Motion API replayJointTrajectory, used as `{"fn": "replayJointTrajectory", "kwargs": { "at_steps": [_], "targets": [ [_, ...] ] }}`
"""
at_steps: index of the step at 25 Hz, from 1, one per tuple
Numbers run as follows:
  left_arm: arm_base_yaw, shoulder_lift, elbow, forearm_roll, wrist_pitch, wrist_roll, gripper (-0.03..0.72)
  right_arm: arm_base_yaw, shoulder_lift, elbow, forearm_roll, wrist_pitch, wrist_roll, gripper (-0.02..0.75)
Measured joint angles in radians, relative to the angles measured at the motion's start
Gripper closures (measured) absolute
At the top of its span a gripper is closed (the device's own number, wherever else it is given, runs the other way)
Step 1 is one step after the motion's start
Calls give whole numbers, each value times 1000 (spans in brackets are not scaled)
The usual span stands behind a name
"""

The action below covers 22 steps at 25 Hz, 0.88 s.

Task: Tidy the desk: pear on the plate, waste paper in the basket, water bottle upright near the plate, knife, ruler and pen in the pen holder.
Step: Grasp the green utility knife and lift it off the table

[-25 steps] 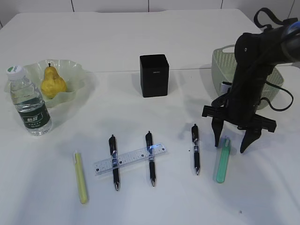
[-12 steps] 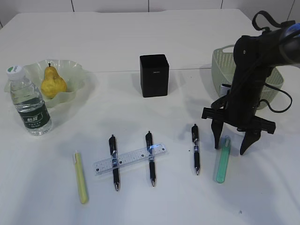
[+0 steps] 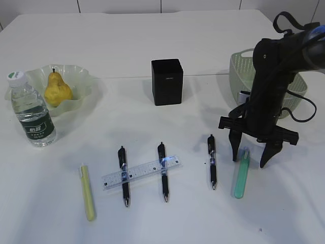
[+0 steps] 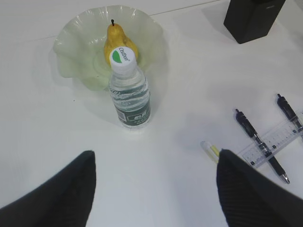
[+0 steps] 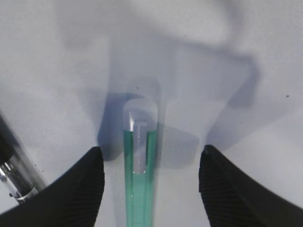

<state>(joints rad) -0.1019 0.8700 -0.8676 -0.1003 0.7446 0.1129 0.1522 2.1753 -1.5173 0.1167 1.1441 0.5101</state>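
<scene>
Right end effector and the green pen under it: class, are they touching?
Apart. In the right wrist view the green pen lies on the table between the open fingers of the right end effector, with bare table visible on both sides.

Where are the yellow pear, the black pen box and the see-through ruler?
Yellow pear (image 3: pixel 57 91), exterior view, its round belly.
Black square pen holder (image 3: pixel 167 81), exterior view, front face.
Transparent plastic ruler (image 3: pixel 143 172), exterior view, middle of strip.

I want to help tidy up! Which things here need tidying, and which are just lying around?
For the job: yellow pear, wavy pale green plate, clear water bottle, transparent ruler, black pens, black square pen holder, green lattice basket.

Just lying about: nothing clearly.
</scene>
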Motion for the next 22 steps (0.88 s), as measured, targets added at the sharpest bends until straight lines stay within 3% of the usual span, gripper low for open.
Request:
{"fn": "replayJointTrajectory", "kwargs": {
  "at_steps": [14, 22],
  "targets": [
    [0, 0, 0, 0, 4, 0, 127, 0, 0, 0, -2, 0, 0, 245],
    [0, 0, 0, 0, 4, 0, 127, 0, 0, 0, -2, 0, 0, 386]
  ]
}}
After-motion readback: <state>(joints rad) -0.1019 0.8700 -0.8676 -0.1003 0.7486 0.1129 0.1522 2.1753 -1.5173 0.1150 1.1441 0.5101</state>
